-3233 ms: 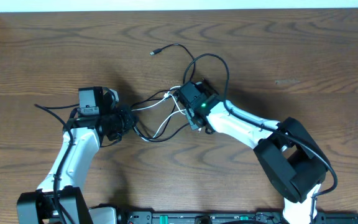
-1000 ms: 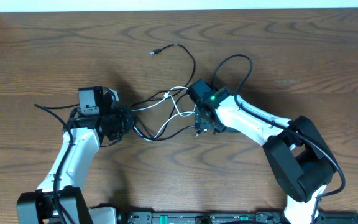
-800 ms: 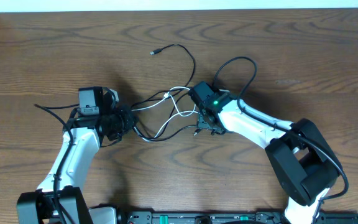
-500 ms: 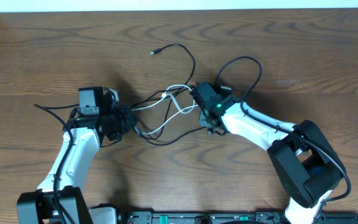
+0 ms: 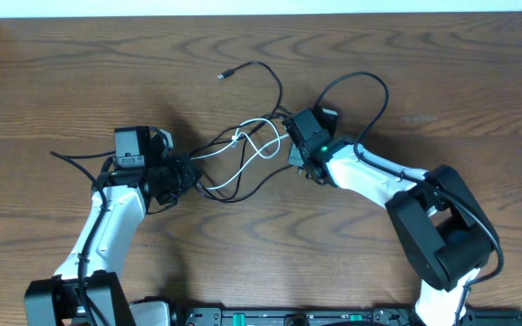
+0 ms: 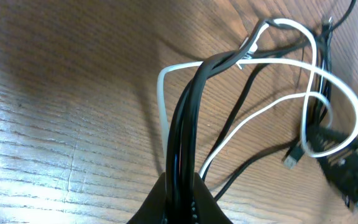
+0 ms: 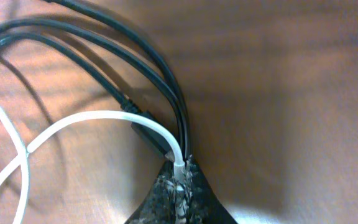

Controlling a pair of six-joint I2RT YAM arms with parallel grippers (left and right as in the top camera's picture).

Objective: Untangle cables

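Wood-grain table (image 5: 80,72) bears the tangle at the centre of the overhead frame, with a white cord (image 7: 104,115) looped through black cords (image 6: 188,124). The left gripper (image 6: 178,199), centre left, is clamped on a bundle of black cords. The right gripper (image 7: 180,186), just right of centre, is pinched on the white cord's end, with black cords running in beside it. One plug end (image 5: 224,77) lies free at upper centre.

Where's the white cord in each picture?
Overhead: the white cord loops in the middle of the picture.
Left wrist: it loops across the right half, mostly up high.
Right wrist: it curves from the left edge down to the bottom centre.
Shared landmark: the black cords tangled right beside it in all three views.
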